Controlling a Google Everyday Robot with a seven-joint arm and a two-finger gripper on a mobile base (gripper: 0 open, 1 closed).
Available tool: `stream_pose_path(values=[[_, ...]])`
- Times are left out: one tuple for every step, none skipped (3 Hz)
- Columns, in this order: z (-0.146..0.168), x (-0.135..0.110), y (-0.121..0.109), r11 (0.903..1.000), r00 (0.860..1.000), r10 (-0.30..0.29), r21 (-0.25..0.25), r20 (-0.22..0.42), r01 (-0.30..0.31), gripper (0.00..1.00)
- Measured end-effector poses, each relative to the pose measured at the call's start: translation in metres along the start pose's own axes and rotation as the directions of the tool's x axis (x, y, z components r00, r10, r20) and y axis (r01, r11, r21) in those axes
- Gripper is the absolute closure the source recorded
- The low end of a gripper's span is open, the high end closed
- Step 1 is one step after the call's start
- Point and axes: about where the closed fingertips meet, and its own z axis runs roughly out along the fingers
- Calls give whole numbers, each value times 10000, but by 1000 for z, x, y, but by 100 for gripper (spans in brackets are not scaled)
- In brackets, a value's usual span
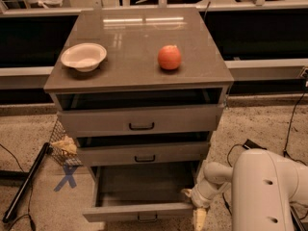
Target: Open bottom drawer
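Observation:
The bottom drawer (139, 210) of the grey cabinet stands pulled well out, its plain grey inside showing and its small black handle (147, 219) at the frame's lower edge. The mid drawer (144, 154) and the top drawer (142, 120) above it stand slightly out. My gripper (196, 207) is at the bottom drawer's front right corner, on the end of my white arm (262, 186). One pale finger (199, 219) hangs below that corner.
On the cabinet top (134, 37) sit a white bowl (83, 57) at the left and an orange fruit (169, 57) at the right. A wire basket (62, 146), a blue X on the floor (67, 176) and a black pole (26, 182) lie left. Cables (288, 129) run right.

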Motion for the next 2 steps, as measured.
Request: stream_pose_path(values=[[-2,1,-1,9982,9953,-479,409,844,446,0],[2,0,0,9976,9946,-594,406,848,562,0]])
